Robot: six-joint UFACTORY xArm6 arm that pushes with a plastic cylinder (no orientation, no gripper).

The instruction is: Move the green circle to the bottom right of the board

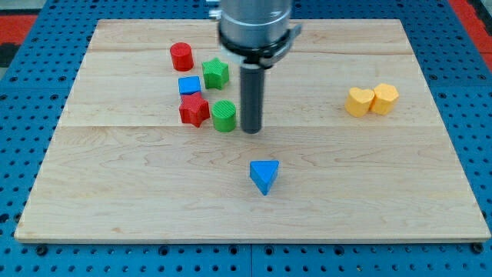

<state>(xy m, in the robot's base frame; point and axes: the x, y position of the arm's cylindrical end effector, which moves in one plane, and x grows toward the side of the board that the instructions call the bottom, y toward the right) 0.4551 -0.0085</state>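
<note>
Green circle (224, 115) sits left of centre frame, just clear of the red star (194, 109); my tip (252, 131), a bare rod with no fingers to spread, stands just right of it, wrong-sided for pushing toward the board (430, 208)'s lower right.

Grey metal collar, straight dark rod (252, 104).

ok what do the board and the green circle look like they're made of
The board looks like pale wood with a matte finish: grain streaks and plank seams run across it. The green circle looks like matte plastic, possibly 3D-printed, given faint ridges on its side; the picture leaves that open. My tip stands just to its right in the view.
</note>
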